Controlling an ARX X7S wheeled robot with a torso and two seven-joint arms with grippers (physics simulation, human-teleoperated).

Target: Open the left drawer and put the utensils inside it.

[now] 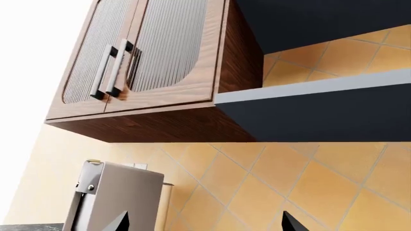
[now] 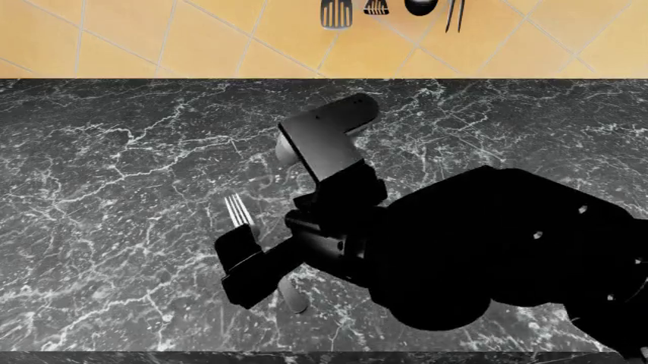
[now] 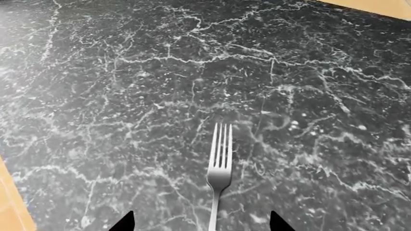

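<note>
Right wrist view showed the fork (image 3: 220, 175) lying flat on the dark marble counter (image 3: 128, 96), its handle running between the right gripper's (image 3: 201, 222) spread fingertips, which held nothing and gripped none of it.

The head view looks steeply down from above onto the black marble counter (image 2: 121, 189), with a strip of yellow tiled wall (image 2: 152, 38) along its far edge. The right arm (image 2: 486, 250) fills much of its lower right.

The right wrist view sits close over the same counter (image 3: 128, 72), facing along it, with the fork (image 3: 219, 168) straight ahead; this fork (image 2: 239, 211) also shows in the head view.

The left wrist view faces upward at a wooden wall cabinet (image 1: 147, 62) and the tiled wall (image 1: 289, 183), sharing only those tiles with the head view.
</note>
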